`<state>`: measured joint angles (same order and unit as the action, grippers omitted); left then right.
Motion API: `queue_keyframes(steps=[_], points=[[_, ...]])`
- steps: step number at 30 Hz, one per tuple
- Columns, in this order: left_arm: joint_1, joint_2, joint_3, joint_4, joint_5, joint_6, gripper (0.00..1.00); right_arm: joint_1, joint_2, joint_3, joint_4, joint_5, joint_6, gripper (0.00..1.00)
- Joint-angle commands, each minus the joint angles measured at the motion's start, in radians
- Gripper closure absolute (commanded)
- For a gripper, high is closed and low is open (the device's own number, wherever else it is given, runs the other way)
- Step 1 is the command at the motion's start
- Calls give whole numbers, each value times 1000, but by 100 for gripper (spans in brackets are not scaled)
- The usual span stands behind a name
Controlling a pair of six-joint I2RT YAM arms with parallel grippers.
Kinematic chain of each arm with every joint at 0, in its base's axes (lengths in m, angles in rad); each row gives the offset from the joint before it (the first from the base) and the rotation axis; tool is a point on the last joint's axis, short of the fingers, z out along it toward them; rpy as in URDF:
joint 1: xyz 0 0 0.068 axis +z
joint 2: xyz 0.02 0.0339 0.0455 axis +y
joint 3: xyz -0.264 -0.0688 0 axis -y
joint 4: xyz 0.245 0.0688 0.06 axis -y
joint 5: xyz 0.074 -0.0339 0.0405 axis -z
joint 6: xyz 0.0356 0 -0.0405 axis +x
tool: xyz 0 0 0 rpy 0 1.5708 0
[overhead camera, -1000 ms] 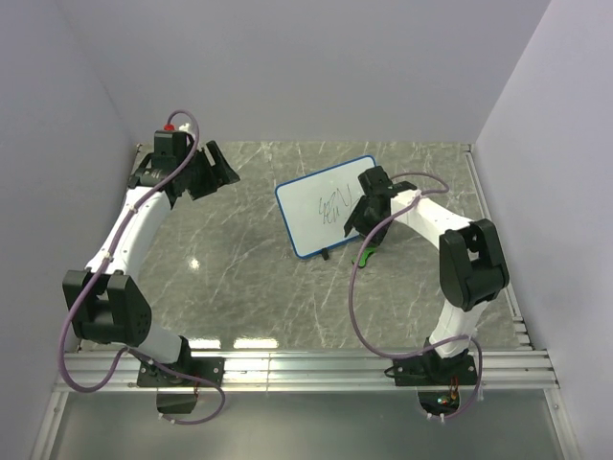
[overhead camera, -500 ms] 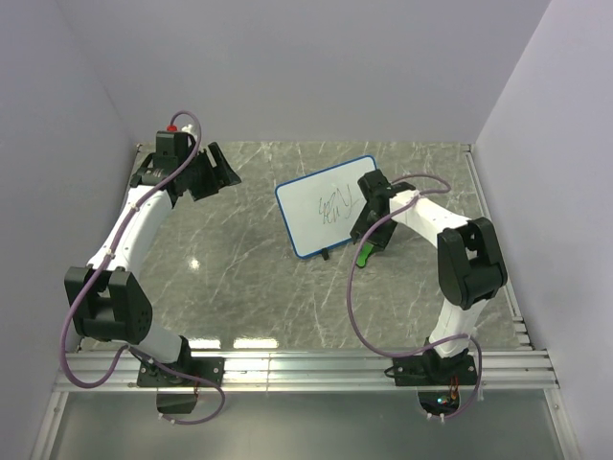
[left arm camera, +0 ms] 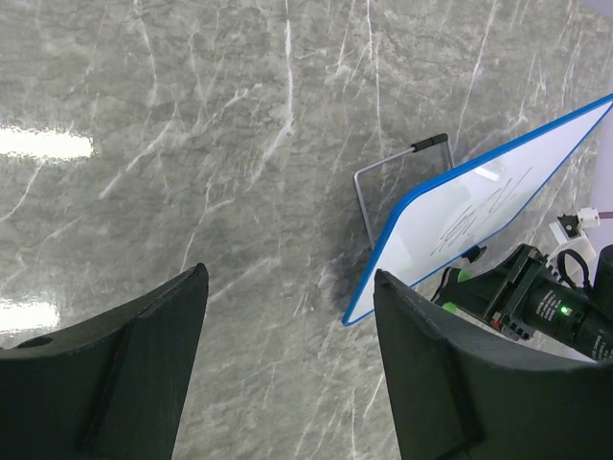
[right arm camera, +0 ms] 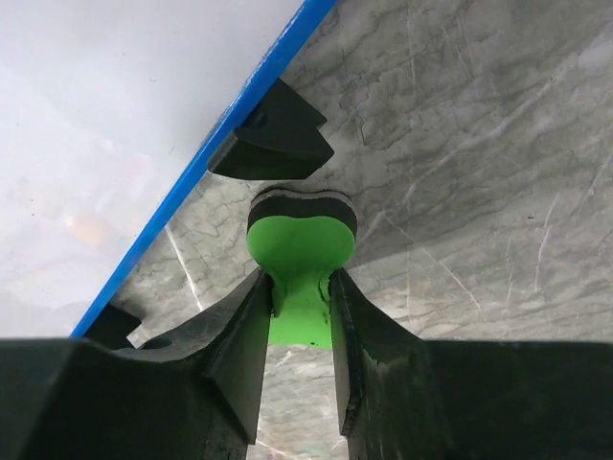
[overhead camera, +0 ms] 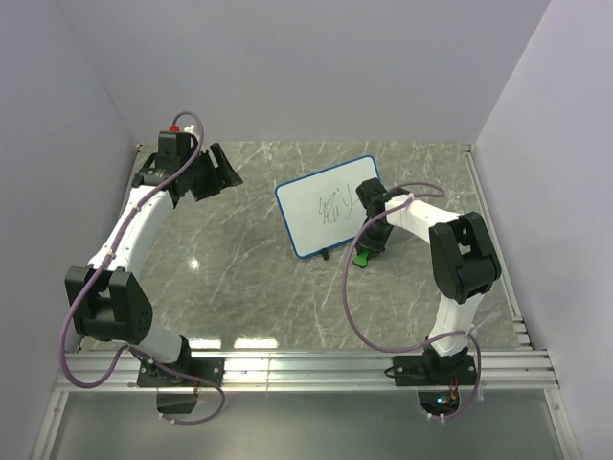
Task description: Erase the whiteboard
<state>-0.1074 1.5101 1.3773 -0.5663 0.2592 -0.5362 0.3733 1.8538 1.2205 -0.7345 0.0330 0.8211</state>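
Observation:
The whiteboard (overhead camera: 326,206), white with a blue frame and dark scribbles, stands tilted on the marble table; it also shows in the left wrist view (left arm camera: 479,206) and the right wrist view (right arm camera: 115,125). My right gripper (overhead camera: 367,240) is shut on the green eraser (right arm camera: 302,254), pinching its narrow waist, just beside the board's lower right edge and one black foot (right arm camera: 273,144). The eraser shows green below the gripper in the top view (overhead camera: 362,257). My left gripper (overhead camera: 222,172) is open and empty at the far left, apart from the board.
A wire stand (left arm camera: 402,177) props the board from behind. Grey walls close in the table on the left, back and right. A metal rail (overhead camera: 306,364) runs along the near edge by the arm bases.
My right gripper with the eraser has moved down along the board's right edge, closer to the board's lower corner. The left arm has barely moved.

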Motion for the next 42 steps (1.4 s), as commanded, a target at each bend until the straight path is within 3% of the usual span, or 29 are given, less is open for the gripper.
queue_keyframes(steps=[1, 9, 10, 17, 22, 31, 35, 42], points=[[-14, 5, 12, -10, -12, 5, 26, 4, 8, -3, 30, 13, -7, 72], [-40, 56, 107, -35, -26, 19, 27, 1, -47, -4, -5, 27, -43, 92], [-47, 71, 123, -43, -23, 33, 27, 1, -57, -6, -8, 24, -49, 100], [-66, 171, 277, 8, 132, 71, 29, 3, -221, -7, -62, 22, -83, 100], [-66, 313, 445, 71, 325, 91, 21, 3, -367, -41, -118, -4, -80, 100], [-78, 574, 631, 134, 517, 90, 17, 3, -609, -99, -216, 45, -60, 100], [-129, 656, 683, 152, 618, 94, 17, 1, -642, -105, -220, 62, -71, 100], [-236, 707, 666, 190, 643, 105, 18, 1, -597, -52, -230, 73, -80, 100]])
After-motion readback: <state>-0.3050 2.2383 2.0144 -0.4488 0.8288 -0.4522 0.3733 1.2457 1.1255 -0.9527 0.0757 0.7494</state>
